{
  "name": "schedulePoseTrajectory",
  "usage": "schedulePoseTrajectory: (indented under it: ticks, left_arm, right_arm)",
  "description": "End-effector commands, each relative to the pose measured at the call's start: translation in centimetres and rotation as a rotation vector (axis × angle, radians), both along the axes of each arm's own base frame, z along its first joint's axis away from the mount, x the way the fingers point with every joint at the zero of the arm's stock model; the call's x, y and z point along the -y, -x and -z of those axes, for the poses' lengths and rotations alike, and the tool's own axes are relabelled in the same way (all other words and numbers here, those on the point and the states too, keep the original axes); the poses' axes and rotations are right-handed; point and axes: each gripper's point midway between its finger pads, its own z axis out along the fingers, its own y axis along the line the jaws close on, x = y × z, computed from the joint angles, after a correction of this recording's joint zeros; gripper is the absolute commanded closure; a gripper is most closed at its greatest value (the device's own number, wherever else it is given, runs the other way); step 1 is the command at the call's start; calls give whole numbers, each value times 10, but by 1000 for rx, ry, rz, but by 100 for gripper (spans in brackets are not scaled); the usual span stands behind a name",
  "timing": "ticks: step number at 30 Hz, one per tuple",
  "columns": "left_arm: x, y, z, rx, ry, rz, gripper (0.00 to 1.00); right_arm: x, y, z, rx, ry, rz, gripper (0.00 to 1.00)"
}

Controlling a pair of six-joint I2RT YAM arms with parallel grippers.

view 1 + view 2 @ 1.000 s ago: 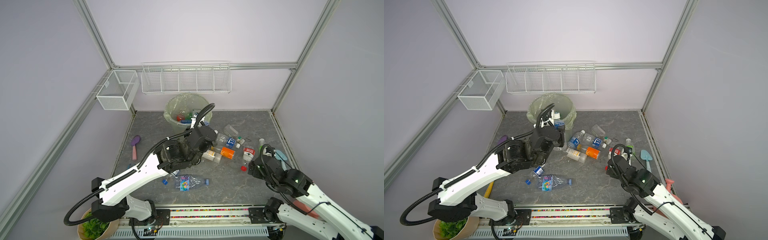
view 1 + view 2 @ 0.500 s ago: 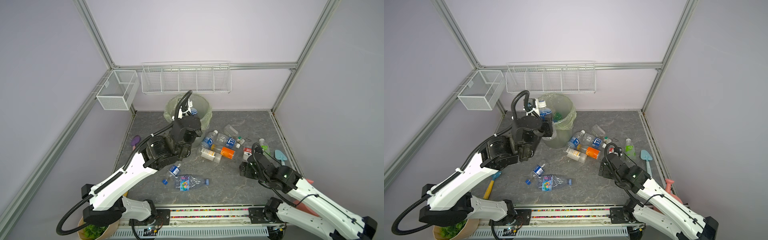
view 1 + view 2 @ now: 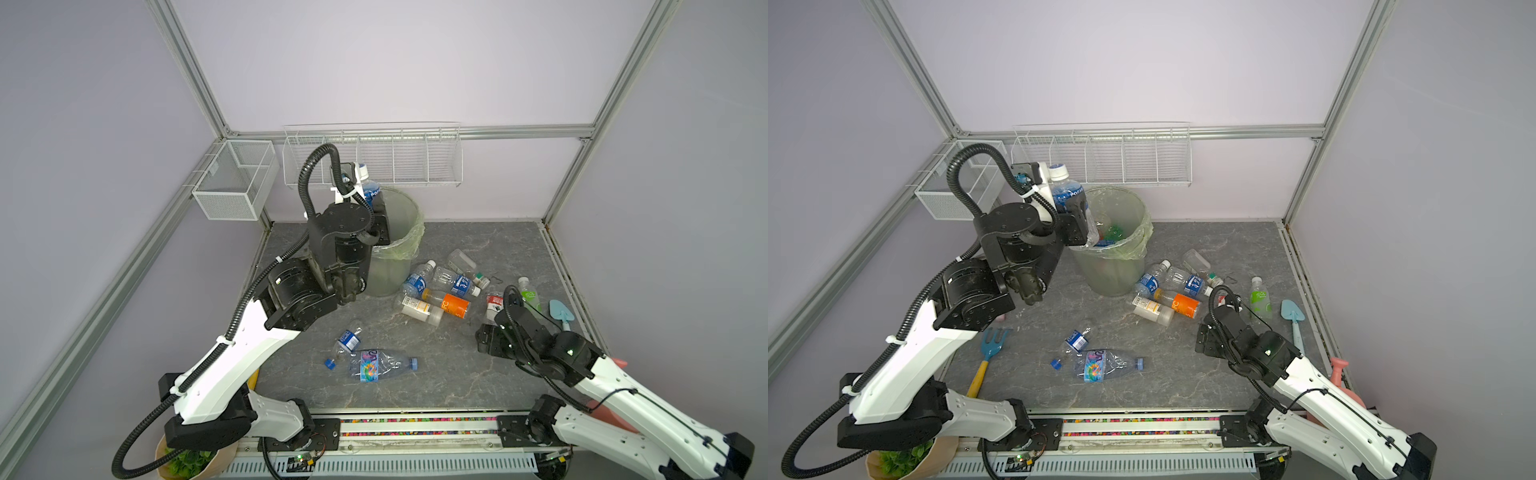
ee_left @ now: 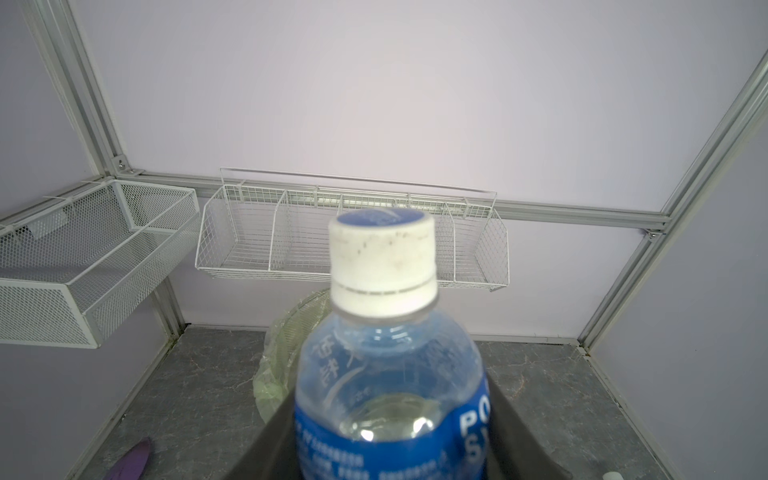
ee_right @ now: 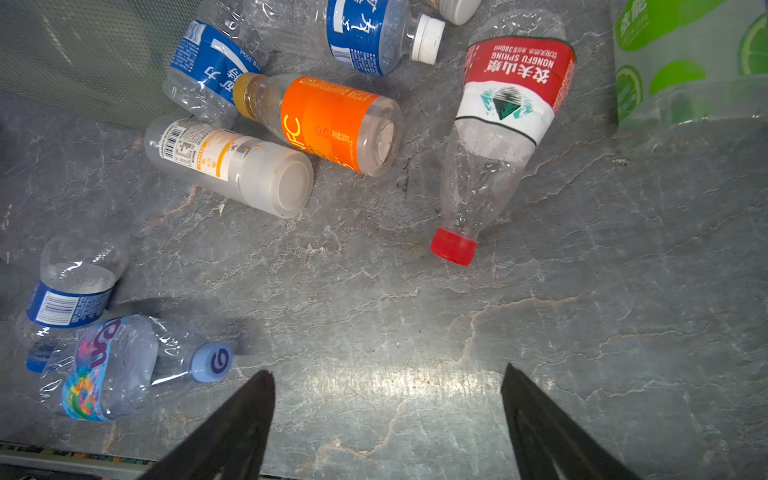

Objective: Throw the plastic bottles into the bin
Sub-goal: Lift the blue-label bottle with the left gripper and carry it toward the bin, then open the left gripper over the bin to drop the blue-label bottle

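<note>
Drop-off step: the left claw [image 3: 1072, 210], closed round an upright blue-labelled bottle [image 3: 1064, 192], hovers with the bin [image 3: 1121, 266] just ahead and below, so it should next reach over the mouth and release, while the right claw [image 5: 386, 374] gapes empty.

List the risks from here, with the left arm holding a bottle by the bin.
1. The blue-labelled bottle in the left claw seems to sit over the rim of the bin, not its middle; dropped now, it may bounce out.
2. The left arm looks close to the bin's wall and might nudge it over.
</note>
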Motion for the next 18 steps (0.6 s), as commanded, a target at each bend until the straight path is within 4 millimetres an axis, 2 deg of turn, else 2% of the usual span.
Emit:
schedulePoseTrajectory:
  ticks: [1,6,10,15,18]
  left_arm:
    - [0,-11,-13,26,-13,-1,100]
    - [8,-36,-13,12,-41,-8,100]
    - [14,-65,5,-31,-62,-20,100]
    - [17,-112,49,-144,-79,-18,100]
    - [19,-145,96,-264,-110,-25,99]
  right_arm:
    - [2,2,1,4,-2,-7,12]
    - [3,3,0,9,-5,-5,12]
    - [4,4,-1,10,-10,-3,12]
    - [6,7,-4,12,-16,-2,12]
    - [8,8,-7,22,-27,3,12]
